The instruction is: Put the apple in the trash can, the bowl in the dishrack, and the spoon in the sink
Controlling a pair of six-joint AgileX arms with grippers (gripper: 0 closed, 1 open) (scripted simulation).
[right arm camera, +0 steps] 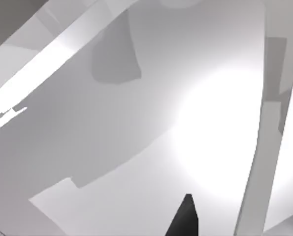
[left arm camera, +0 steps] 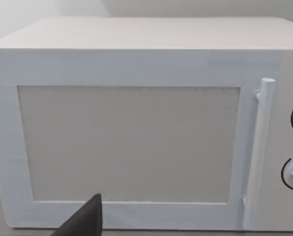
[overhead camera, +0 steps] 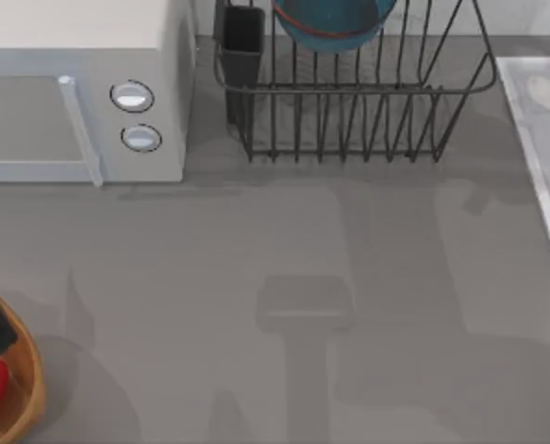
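We look down into the pale sink [right arm camera: 151, 128], its raised light rim [right arm camera: 257, 147] alongside, one dark fingertip [right arm camera: 184, 220] over it.

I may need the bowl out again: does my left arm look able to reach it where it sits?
Probably not easily: the bowl sits inside the dishrack behind upright bars, and the microwave lies between.

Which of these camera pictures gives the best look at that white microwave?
The left wrist view: the microwave faces the camera squarely, with its door, handle and part of both knobs visible. The top view catches the microwave from above at the table's left rear, cut off by the picture's edge. The right wrist view looks into the pale sink instead.
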